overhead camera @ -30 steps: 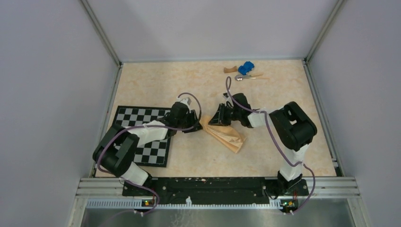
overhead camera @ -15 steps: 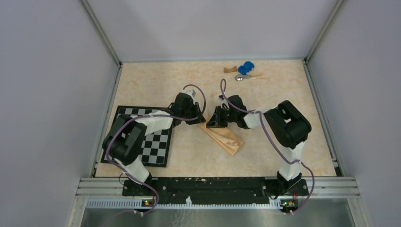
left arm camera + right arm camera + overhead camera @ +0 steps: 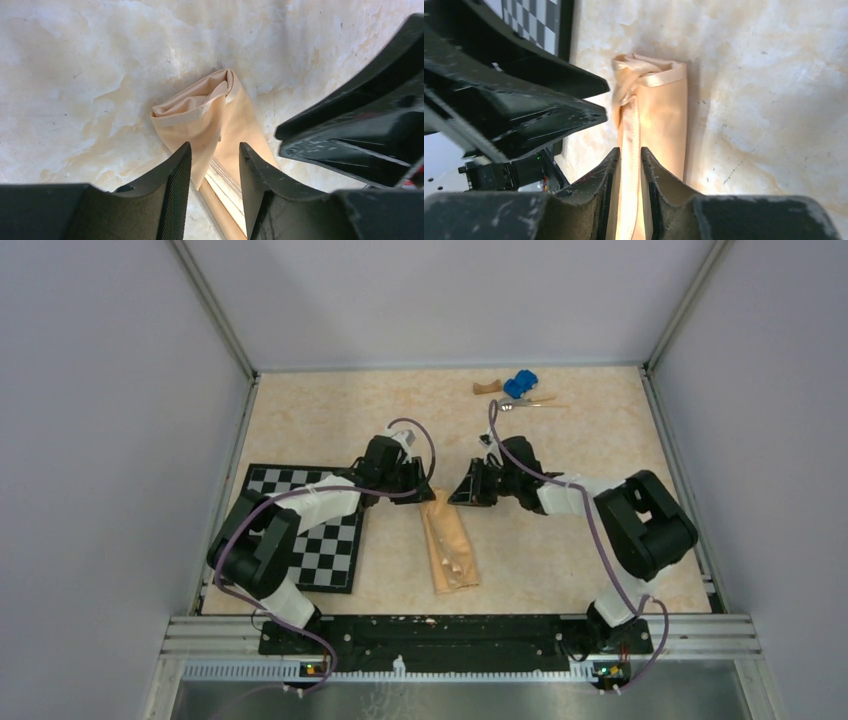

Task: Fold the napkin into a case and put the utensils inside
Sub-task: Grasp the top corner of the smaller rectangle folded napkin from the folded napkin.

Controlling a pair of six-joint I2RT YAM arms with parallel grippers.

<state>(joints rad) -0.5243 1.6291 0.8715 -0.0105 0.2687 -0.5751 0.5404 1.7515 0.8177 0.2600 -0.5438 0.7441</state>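
A: Where's the case point(image 3: 447, 545)?
B: On the counter point(image 3: 320, 420), just 6-ward of centre. It lies as a long narrow layered strip running approx 12 to 6, w/ the near end leaning a bit toward 5. Its far end sits between the two claws.
A: Right claw point(image 3: 629, 152), what state?
B: It reaches in from 3 o'clock at the strip's far end. On the right wrist cam its fingers are nearly together, w/ the peach cloth lying beyond the thin, empty gap.
A: And the left claw point(image 3: 214, 150)?
B: It reaches in from 9 o'clock at the same end. Its fingers stand a little apart w/ a tapering flap of cloth in the gap. Whether the pads press the cloth can't be told from that angle; poss. they only straddle it.
A: The end itself?
B: Bunched and partly rolled, hem showing, resting on the counter.
A: Utensils point(image 3: 520, 403)?
B: By the far edge at approx 1 o'clock, well apart from the case. The spoon bowl is on the 9 side and the thin handle points to 3. A blue toy car point(image 3: 520, 384) is just beside them at 12, and a brown wooden block point(image 3: 487, 388) is next to the car at 9.
A: Mat?
B: The checkerboard mat point(image 3: 330, 555) is at 8 o'clock, partly under the left arm. It's near the case but apart from it.
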